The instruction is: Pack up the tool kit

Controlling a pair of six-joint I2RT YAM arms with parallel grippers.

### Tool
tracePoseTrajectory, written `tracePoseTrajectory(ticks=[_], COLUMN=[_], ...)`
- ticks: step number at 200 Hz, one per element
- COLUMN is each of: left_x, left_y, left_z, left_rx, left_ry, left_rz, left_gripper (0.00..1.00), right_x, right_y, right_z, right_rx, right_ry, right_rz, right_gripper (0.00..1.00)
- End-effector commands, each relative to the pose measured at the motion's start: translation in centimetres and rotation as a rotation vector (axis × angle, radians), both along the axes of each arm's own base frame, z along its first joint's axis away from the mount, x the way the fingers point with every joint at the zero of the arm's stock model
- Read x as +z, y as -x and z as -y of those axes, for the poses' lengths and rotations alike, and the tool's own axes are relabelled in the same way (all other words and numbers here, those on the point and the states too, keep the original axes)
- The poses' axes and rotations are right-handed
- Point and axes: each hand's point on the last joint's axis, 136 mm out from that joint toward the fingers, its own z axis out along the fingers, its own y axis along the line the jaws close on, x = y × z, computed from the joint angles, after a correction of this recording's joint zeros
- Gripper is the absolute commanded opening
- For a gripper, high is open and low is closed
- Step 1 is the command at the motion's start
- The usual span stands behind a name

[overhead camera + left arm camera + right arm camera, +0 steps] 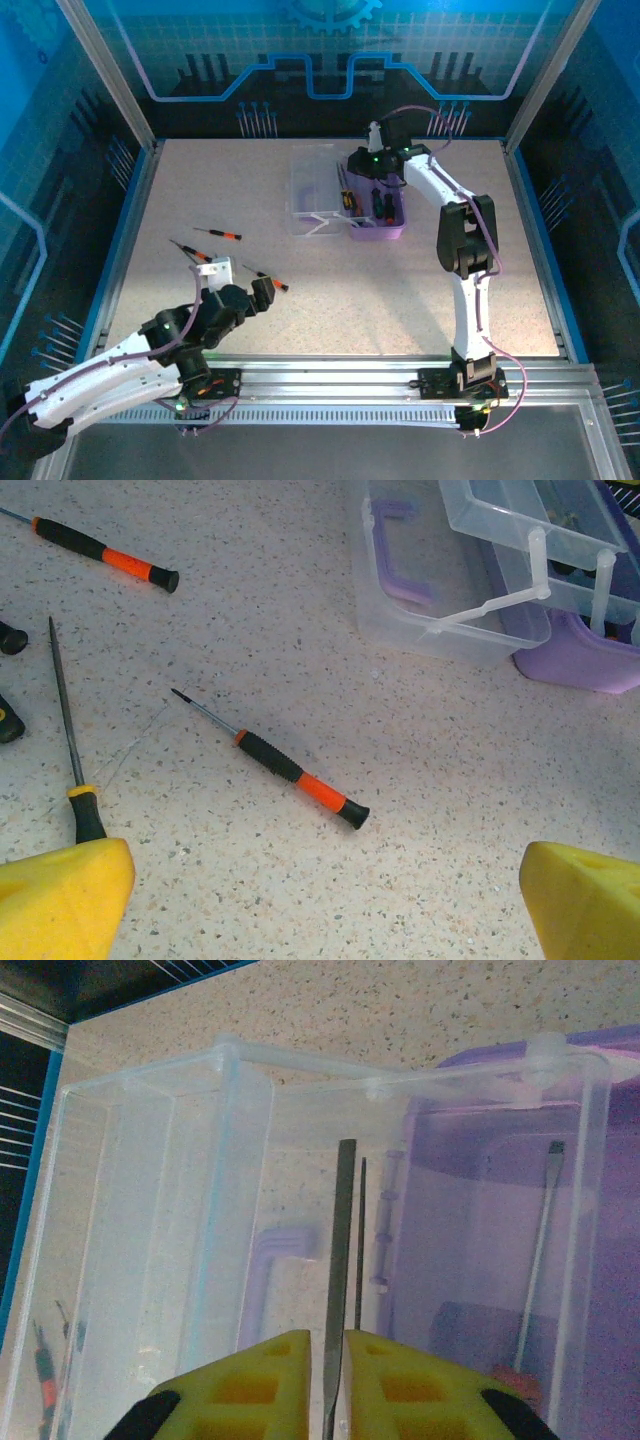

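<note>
The tool kit stands open at the back, with its purple base (385, 228) on the right and its clear lid (312, 190) laid out to the left. Screwdrivers with differently coloured handles lie inside the base (372, 203). My right gripper (368, 163) hovers over the case, its yellow pads (250, 1380) close on either side of a grey screwdriver shaft (342, 1220) that points across the lid (150, 1210). My left gripper (238, 282) is open well above the table, pads (60, 900) wide apart, just short of an orange-black screwdriver (300, 768). Two more lie further left (105, 553) (68, 720).
The purple handle (400, 550) shows through the lid. Metal frame rails border the table, and the near rail (350, 378) carries both arm bases. Speckled table surface (350, 300) lies open between the loose screwdrivers and the right arm.
</note>
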Motion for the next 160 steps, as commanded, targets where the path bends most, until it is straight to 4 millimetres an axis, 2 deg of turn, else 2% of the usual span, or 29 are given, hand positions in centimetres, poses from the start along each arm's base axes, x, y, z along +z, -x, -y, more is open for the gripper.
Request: tracePoseTrajectory(ticks=[1, 38, 59, 86, 106, 140, 160], left_x=[0.7, 0.7, 0.7, 1.2, 2.1, 3.4, 4.2], left_y=[0.1, 0.0, -0.3, -1.3, -2.1, -3.3, -4.3], left_z=[-0.7, -1.3, -0.9, 0.4, -0.1, -1.4, -1.7], left_rx=[0.032, 0.071, 0.073, 0.052, 0.103, 0.211, 0.248], left_ry=[0.001, 0.0, 0.028, 0.077, 0.09, 0.102, 0.108], left_rz=[0.011, 0.017, 0.034, 0.103, 0.168, 0.251, 0.262], left_gripper=[0.99, 1.0, 0.99, 0.99, 0.99, 0.99, 0.99], right_x=[0.6, 2.8, 4.6, 6.2, 6.3, 5.5, 5.2], right_y=[-0.1, 0.9, 2.3, 5.6, 8.5, 14.2, 17.2], right_z=[0.7, 1.3, 1.4, 1.8, 2.0, 4.9, 6.8], right_rx=[-0.01, -0.02, -0.03, -0.064, -0.093, -0.169, -0.179], right_ry=[-0.037, -0.07, -0.109, -0.124, -0.082, 0.046, 0.128], right_rz=[-0.006, 0.035, 0.062, 0.084, 0.102, 0.076, 0.037], right_gripper=[0.18, 0.2, 0.21, 0.25, 0.28, 0.45, 0.49])
